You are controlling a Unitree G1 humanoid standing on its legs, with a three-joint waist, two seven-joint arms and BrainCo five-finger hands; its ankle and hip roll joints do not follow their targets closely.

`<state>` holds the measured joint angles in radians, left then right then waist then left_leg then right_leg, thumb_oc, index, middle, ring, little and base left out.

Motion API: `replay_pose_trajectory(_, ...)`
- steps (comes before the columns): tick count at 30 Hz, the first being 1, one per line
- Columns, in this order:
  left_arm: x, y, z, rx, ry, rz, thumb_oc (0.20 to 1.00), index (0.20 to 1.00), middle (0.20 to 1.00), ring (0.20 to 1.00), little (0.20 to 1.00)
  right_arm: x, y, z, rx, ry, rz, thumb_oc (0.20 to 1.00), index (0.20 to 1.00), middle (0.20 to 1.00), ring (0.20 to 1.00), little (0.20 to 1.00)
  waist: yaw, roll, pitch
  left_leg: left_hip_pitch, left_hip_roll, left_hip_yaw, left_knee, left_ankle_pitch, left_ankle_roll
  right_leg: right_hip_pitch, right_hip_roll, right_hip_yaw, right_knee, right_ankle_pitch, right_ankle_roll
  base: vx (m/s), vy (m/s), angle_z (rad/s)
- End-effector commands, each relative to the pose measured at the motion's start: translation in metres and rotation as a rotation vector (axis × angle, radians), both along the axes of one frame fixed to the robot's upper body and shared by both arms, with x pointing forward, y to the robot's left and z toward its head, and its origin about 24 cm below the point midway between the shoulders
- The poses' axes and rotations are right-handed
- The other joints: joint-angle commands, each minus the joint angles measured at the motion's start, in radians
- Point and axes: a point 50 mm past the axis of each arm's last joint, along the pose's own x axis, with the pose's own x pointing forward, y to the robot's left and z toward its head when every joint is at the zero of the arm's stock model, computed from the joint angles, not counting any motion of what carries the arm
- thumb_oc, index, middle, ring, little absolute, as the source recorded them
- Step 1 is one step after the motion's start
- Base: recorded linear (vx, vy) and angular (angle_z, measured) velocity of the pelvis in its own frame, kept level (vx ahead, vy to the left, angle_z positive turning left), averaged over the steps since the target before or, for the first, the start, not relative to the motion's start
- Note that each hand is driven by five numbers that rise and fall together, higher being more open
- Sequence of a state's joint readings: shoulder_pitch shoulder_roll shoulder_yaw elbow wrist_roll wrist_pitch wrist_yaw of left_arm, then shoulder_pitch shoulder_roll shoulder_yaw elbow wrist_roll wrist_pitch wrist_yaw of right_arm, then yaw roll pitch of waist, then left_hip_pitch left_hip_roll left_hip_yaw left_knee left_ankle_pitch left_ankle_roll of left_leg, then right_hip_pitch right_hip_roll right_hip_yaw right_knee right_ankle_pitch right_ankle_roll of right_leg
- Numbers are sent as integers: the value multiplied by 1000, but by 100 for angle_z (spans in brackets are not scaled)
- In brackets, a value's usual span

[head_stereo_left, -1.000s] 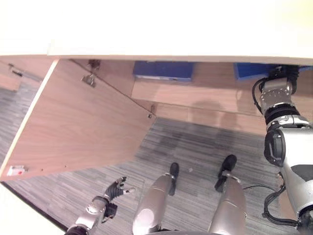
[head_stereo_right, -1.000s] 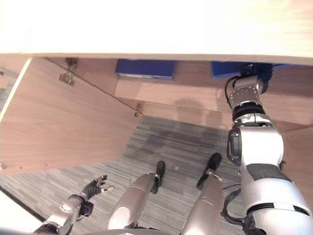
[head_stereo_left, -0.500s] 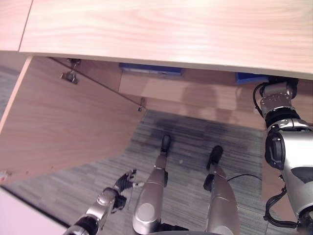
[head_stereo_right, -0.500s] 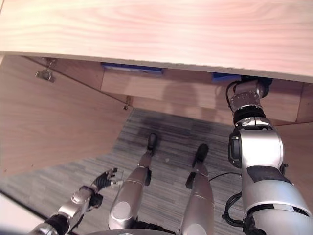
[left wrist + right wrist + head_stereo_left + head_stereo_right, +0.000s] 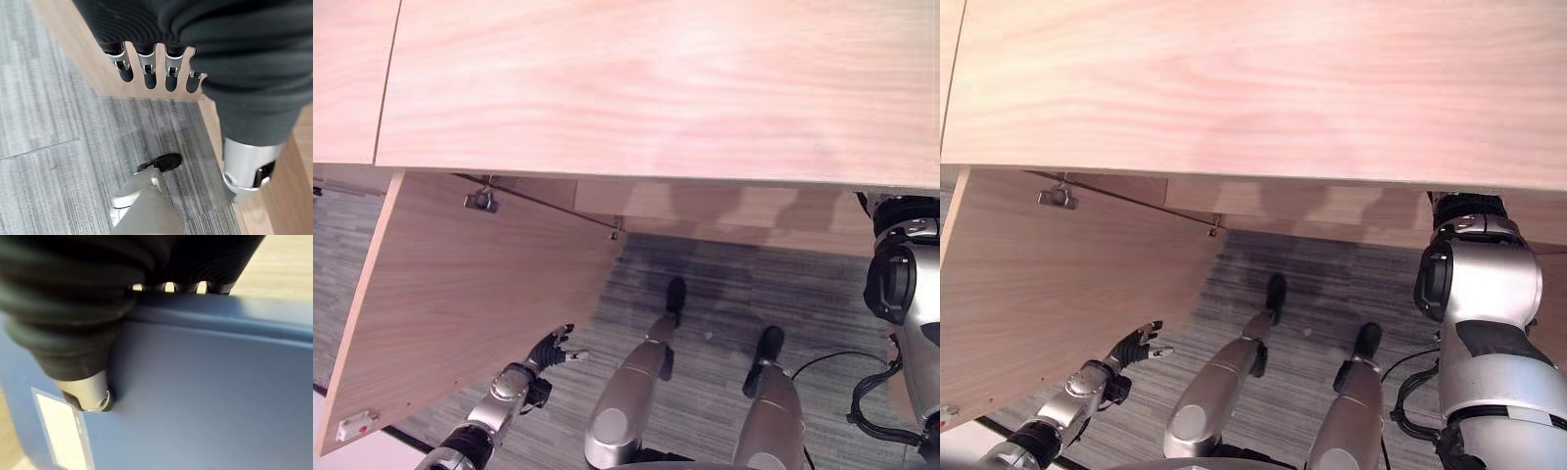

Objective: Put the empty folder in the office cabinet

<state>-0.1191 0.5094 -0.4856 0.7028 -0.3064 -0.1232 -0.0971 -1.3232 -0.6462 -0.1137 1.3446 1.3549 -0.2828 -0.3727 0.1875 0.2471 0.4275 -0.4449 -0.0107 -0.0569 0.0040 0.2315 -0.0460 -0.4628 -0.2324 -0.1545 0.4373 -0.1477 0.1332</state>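
With the view now shifted onto the cabinet top (image 5: 636, 88), the right hand (image 5: 93, 399) grips the blue folder (image 5: 210, 396) for insertion; left hand (image 5: 551, 348) hangs open.

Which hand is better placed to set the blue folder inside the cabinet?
Right. The right hand already grips the blue folder, thumb pressed on its face. The left hand hangs open by the cabinet door.

I see a blue folder (image 5: 210, 382) with a white label (image 5: 61, 431) on it. The cabinet (image 5: 636, 88) and its door (image 5: 480, 294) are pale wood grain. The carpet (image 5: 724, 294) is grey with fine darker stripes. My left hand (image 5: 551, 350) is black with silver on the fingers.
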Motion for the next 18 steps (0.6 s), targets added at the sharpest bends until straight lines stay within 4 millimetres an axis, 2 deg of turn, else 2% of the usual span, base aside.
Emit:
replay_pose_trajectory(1,-4,13,-2,60,22,-15,1000,1000,1000,1000,1000,-12,-8,68,-203,-186,-32,200,200,200,200,200,29,-56,-51,-38,78,-38,156,-182,-84,-45,-8,29,0,-18,3,7,-56,10)
replay_pose_trajectory(5,2,19,8,53,-15,-9,1000,1000,1000,1000,1000,-18,-11,85,-234,-235,-44,200,200,200,200,200,37,-55,-34,-107,71,-54,232,-201,-92,-95,-25,21,88,-56,4,28,-50,12)
replay_pose_trajectory(6,2,21,10,52,-21,-4,1000,1000,1000,1000,1000,-21,-12,92,-256,-246,-52,200,200,200,200,200,38,-58,-38,-121,71,-64,256,-231,-95,-107,-28,30,122,-93,8,4,-29,17)
replay_pose_trajectory(7,3,21,10,51,-22,-3,1000,1000,1000,1000,1000,-21,-12,93,-257,-247,-52,200,200,200,200,200,39,-55,-32,-137,70,-60,266,-215,-93,-122,-32,22,130,-76,4,12,-21,14)
replay_pose_trajectory(8,2,22,11,46,-23,2,1000,1000,1000,1000,1000,-24,-14,98,-270,-249,-61,200,200,200,200,200,41,-55,-30,-159,70,-63,291,-222,-92,-140,-37,22,158,-88,2,21,-36,17)
replay_pose_trajectory(9,3,23,14,40,-34,4,1000,1000,1000,1000,1000,-29,-20,105,-294,-250,-82,200,200,200,200,200,40,-55,-27,-201,64,-79,344,-261,-96,-170,-44,31,216,-138,4,123,-65,19)
replay_pose_trajectory(13,7,24,18,47,-44,-9,1000,1000,1000,1000,1000,-34,-24,110,-323,-249,-97,200,200,200,200,200,42,-51,-16,-283,56,-90,402,-280,-92,-253,-54,37,302,-176,-1,46,-44,12)
replay_pose_trajectory(18,12,17,23,36,-67,-50,1000,1000,1000,1000,1000,-33,-25,108,-332,-233,-100,200,200,200,200,200,35,-38,2,-387,39,-89,483,-304,-87,-357,-65,60,391,-212,-13,16,-14,6)
